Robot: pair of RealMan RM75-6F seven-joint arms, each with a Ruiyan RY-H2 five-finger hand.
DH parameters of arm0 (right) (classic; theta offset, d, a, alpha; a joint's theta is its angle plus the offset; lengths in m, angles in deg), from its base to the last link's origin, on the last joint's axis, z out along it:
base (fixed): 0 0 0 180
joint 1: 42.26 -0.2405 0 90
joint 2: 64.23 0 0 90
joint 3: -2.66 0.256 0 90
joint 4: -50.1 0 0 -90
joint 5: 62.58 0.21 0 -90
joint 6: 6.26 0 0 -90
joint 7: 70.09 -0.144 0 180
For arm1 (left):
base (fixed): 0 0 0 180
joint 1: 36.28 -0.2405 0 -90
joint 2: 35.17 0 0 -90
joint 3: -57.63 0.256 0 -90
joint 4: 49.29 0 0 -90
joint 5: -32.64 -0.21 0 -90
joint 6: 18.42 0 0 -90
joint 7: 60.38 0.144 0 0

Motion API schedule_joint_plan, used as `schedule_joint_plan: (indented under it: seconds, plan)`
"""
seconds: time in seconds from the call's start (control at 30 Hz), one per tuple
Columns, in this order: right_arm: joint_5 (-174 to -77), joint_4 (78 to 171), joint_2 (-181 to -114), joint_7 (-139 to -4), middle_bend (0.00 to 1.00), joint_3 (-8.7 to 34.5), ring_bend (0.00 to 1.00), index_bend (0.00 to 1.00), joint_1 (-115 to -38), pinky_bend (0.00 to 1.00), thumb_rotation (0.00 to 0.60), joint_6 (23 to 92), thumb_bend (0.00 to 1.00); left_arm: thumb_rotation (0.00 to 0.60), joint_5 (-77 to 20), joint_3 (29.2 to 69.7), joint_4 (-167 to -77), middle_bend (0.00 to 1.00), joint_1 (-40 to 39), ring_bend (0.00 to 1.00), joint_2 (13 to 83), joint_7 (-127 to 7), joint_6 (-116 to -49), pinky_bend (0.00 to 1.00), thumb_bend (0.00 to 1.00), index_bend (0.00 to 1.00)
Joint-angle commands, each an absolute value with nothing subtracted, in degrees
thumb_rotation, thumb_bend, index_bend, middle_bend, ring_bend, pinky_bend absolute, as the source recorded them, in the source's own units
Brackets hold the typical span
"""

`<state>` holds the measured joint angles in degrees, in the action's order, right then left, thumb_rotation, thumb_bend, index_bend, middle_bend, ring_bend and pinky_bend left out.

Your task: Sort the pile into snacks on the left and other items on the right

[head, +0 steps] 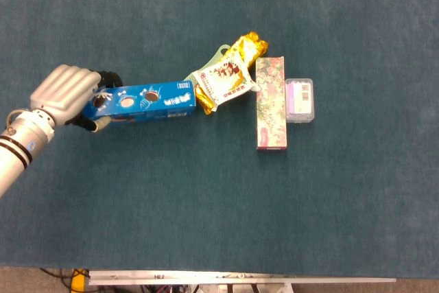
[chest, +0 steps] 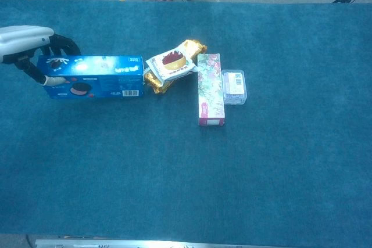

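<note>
One robot hand (head: 65,94) gripping blue cookie box (head: 147,101) by its left end, box's far end touching snack packets (head: 223,80)

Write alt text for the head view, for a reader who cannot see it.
The left robot hand grips one end of a blue cookie box at the left of a blue table. The box's other end touches a white snack packet lying on a gold pouch; right of these lie a floral box and a small clear case.

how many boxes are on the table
2 cardboard boxes: the blue cookie box at the left, held at its end by the left robot hand, and the floral box right of centre. A small clear plastic case lies beside it.
</note>
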<state>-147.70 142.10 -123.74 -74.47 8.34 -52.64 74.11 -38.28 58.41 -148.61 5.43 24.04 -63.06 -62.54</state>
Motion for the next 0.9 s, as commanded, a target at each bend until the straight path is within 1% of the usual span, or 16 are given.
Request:
schedule_joint_plan:
  seconds: [0.03,0.3,0.47,0.9]
  plan:
    - [-147.72,142.13,-123.78,-74.38,0.42,8.31,0.35,0.48,-52.67,0.47,0.6,74.04,0.01,0.6,-37.96,58.41,-148.52,0.5,5.07,0.47,24.08,-62.96,-62.29,0.47,0.33,0.47]
    - [-147.69,142.41,-123.74,-74.11,0.42,8.25,0.35,0.48,-52.7,0.47,0.6,73.9,0.01,0.6,-38.34,58.82,-147.8,0.49,4.45,0.46,24.19,-63.31,-60.58,0.47,0.33,0.47]
    - [-147.72,142.74,-123.63,-73.85,0.42,8.25,0.35,0.48,-52.71,0.47,0.6,73.91,0.01,0.6,-39.03,59.23,-147.39,0.49,4.29,0.46,23.07,-64.5,-58.76,0.47,0.33,0.48]
    - [-148.02,143.78,-123.66,-72.77,0.42,8.17,0.35,0.48,-53.04,0.47,0.6,73.6,0.01,0.6,-42.52,60.19,-147.66,0.49,2.57,0.45,20.79,-67.82,-57.67,0.47,0.33,0.48]
